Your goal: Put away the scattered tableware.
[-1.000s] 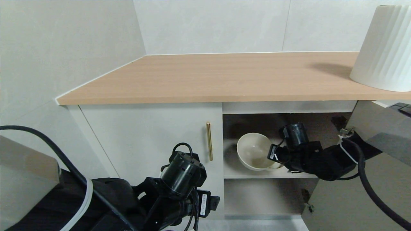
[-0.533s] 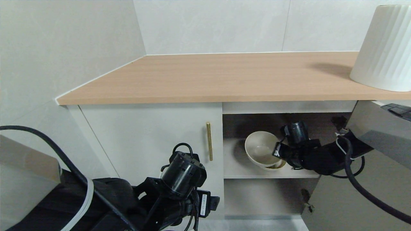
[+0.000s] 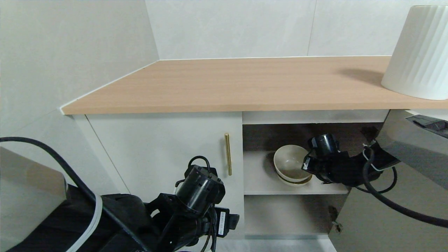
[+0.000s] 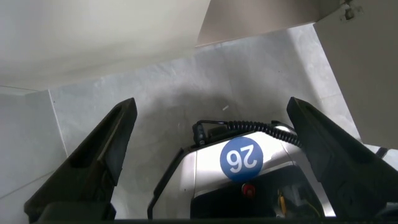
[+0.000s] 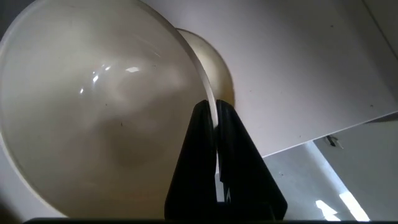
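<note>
A cream bowl (image 3: 289,164) sits tilted on top of another bowl (image 3: 296,181) on the upper shelf (image 3: 259,178) of the open cabinet. My right gripper (image 3: 308,168) reaches into the cabinet and is shut on the top bowl's rim; in the right wrist view the dark fingers (image 5: 214,165) pinch the rim of the bowl (image 5: 99,118), with the lower bowl (image 5: 211,62) behind it. My left gripper (image 4: 211,162) hangs low in front of the closed left door, open, with nothing between its fingers (image 4: 93,162).
The closed left door has a brass handle (image 3: 228,154). The right door (image 3: 402,196) stands swung open beside my right arm. A wooden countertop (image 3: 245,84) lies above, with a white ribbed lampshade (image 3: 418,52) at its right end. A lower shelf (image 3: 287,213) is below.
My right gripper has carried the cream bowl deeper into the cabinet and to the right, lowering it onto the other bowl. The left arm has not moved.
</note>
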Controlling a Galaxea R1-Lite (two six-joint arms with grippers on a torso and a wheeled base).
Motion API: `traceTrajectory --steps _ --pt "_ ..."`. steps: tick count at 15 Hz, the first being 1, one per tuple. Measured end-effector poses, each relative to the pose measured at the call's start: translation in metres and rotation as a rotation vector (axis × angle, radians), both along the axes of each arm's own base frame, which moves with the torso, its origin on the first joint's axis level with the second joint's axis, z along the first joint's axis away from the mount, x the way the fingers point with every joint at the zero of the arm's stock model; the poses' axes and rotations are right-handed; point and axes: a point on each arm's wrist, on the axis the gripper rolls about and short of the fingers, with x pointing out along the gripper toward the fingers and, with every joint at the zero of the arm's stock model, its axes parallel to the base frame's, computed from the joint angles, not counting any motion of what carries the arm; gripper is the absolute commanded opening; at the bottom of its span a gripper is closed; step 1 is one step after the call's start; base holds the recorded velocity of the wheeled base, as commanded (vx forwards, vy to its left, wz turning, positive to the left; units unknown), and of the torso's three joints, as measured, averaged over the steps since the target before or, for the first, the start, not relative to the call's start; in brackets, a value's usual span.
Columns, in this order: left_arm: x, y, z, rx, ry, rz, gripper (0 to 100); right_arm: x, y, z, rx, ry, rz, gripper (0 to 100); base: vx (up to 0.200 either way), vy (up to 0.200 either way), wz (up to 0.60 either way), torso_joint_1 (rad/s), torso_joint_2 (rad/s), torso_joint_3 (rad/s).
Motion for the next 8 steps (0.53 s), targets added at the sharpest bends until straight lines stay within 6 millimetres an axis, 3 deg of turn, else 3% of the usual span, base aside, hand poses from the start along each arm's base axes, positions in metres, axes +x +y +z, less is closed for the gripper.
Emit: traceTrajectory --steps 7,8 --pt "0.0001 0.0001 0.0 0.001 -0.001 0.001 100 0.0019 -0.0007 -0.0041 -0.003 0.006 -0.004 0 0.0 0.0 0.0 0.0 0.0 0.0" --pt "0.0001 0.0001 0.0 0.001 -0.001 0.001 100 0.0021 -0.0006 -0.0044 -0.002 0.006 -0.004 100 0.0 0.0 0.0 0.0 0.0 0.0"
